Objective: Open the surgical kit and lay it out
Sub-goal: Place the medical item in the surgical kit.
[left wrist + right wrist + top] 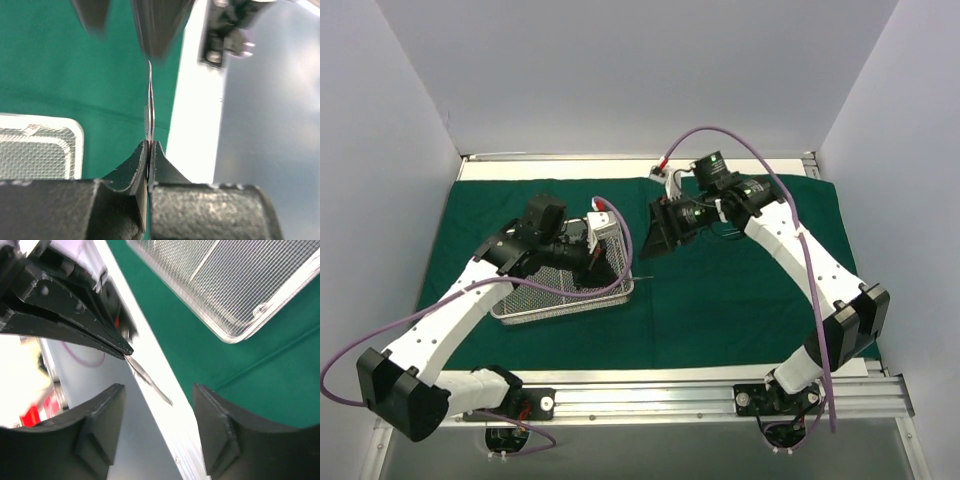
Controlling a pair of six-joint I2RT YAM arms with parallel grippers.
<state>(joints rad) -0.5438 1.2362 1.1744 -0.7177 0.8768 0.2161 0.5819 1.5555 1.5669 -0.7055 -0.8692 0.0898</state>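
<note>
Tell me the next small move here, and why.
Probably draw the right gripper back, clear of the thin metal instrument. The right jaws stand open on either side of its free tip, while the left gripper is shut on the other end. The left could then lay it on the green cloth.

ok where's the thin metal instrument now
The instrument is pinched in the left gripper, over the green cloth, right of the mesh tray in the left wrist view.

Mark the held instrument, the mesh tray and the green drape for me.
held instrument (pixel 150 107), left wrist view, middle of the thin shaft.
mesh tray (pixel 235 280), right wrist view, bare mesh.
green drape (pixel 740 300), top external view, bare cloth right of the tray.
</note>
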